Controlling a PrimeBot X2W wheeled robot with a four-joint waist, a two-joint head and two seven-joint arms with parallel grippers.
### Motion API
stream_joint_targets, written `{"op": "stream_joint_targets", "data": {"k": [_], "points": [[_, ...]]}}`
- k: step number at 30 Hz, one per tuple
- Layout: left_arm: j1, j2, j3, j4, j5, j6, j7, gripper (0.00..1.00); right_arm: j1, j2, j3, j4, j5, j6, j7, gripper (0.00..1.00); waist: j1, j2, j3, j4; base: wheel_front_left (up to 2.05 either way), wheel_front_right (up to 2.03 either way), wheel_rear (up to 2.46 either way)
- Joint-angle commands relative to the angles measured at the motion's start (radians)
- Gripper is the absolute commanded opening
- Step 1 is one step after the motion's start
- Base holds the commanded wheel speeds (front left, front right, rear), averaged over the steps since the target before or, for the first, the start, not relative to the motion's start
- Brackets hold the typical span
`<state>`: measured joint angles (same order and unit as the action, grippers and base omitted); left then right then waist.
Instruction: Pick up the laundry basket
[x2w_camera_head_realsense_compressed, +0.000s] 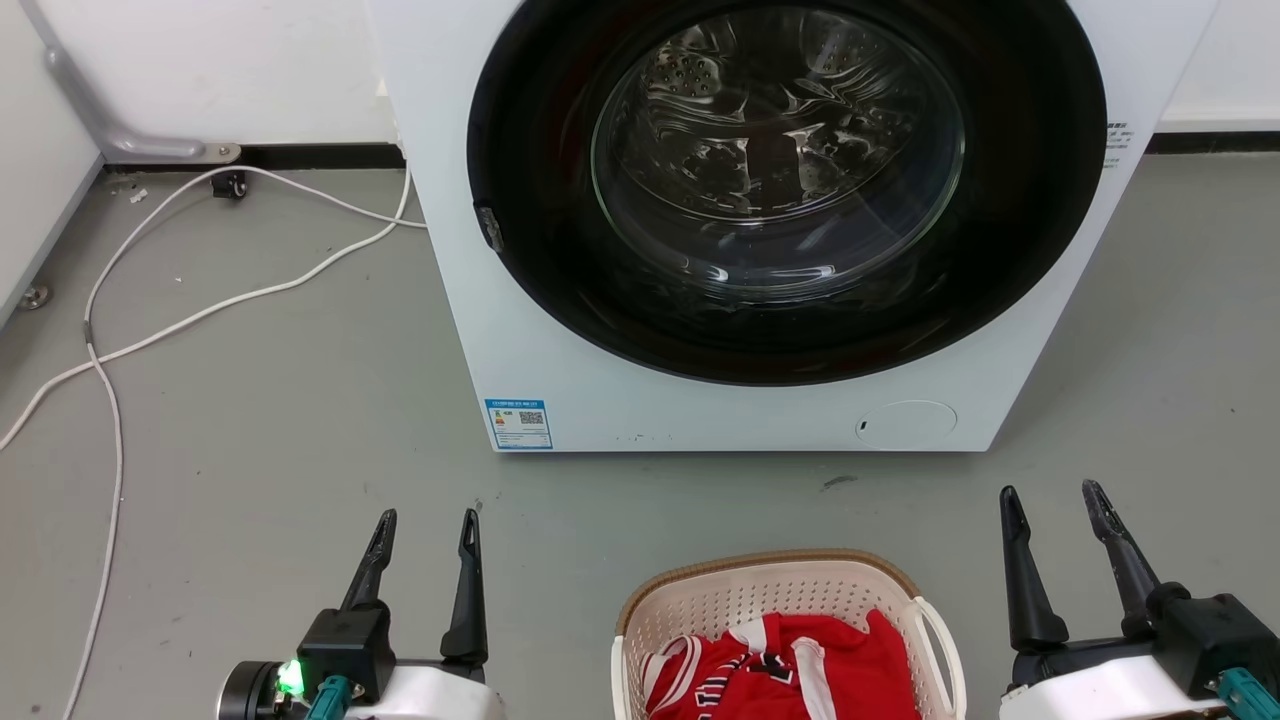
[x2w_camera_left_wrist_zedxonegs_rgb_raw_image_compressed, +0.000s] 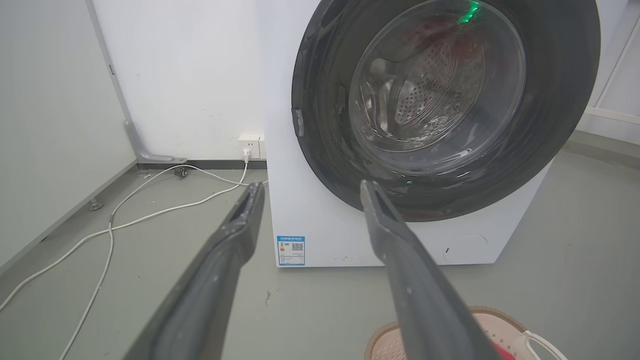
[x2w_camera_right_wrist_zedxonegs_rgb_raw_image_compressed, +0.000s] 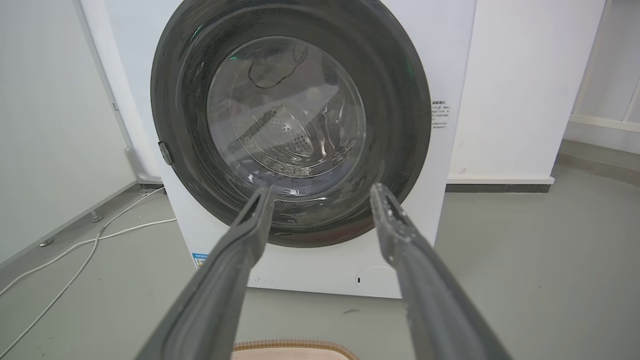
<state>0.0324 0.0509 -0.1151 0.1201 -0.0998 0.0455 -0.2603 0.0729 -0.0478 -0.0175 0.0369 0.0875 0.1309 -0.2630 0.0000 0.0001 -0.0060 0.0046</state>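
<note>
On floor btwn left tool (x2w_camera_head_realsense_compressed: 429, 518) & right tool (x2w_camera_head_realsense_compressed: 1050, 492), apart from both: laundry basket (x2w_camera_head_realsense_compressed: 760, 600) w/ red garment (x2w_camera_head_realsense_compressed: 790, 665) inside. Both tools wide open, empty. Washer (x2w_camera_head_realsense_compressed: 560, 380) just beyond.

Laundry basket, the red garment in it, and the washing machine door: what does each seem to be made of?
The laundry basket looks like matte cream plastic: small holes in its walls, brown woven-look rim. The red garment looks like soft fabric with white trim, creased and folded. The washing machine door seems glossy glass, possibly clear plastic, in a dark ring: it reflects and shows the drum.
</note>
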Motion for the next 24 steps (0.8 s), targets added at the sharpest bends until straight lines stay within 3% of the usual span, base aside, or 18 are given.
{"op": "stream_joint_targets", "data": {"k": [1, 17, 24], "points": [[0.003, -0.001, 0.002, 0.002, 0.005, 0.002, -0.008, 1.0, 0.006, -0.004, 0.0, 0.001, 0.006, 0.0, -0.003, 1.0, 0.0, -0.0001, 0.002, 0.0, 0.0, 0.0, 0.0], [-0.084, -0.001, -0.105, 0.149, -0.019, -0.048, -0.005, 1.0, -0.049, -0.004, -0.083, 0.1, -0.088, 0.0, -0.003, 1.0, 0.0, -0.0001, 0.077, -0.006, 0.0, 0.0, 0.0], [-0.2, -0.001, -0.196, 0.349, -0.065, -0.087, -0.005, 1.0, -0.146, -0.004, -0.15, 0.257, -0.189, 0.0, -0.003, 1.0, 0.0, -0.0001, 0.205, -0.012, 0.0, 0.0, 0.0]]}}
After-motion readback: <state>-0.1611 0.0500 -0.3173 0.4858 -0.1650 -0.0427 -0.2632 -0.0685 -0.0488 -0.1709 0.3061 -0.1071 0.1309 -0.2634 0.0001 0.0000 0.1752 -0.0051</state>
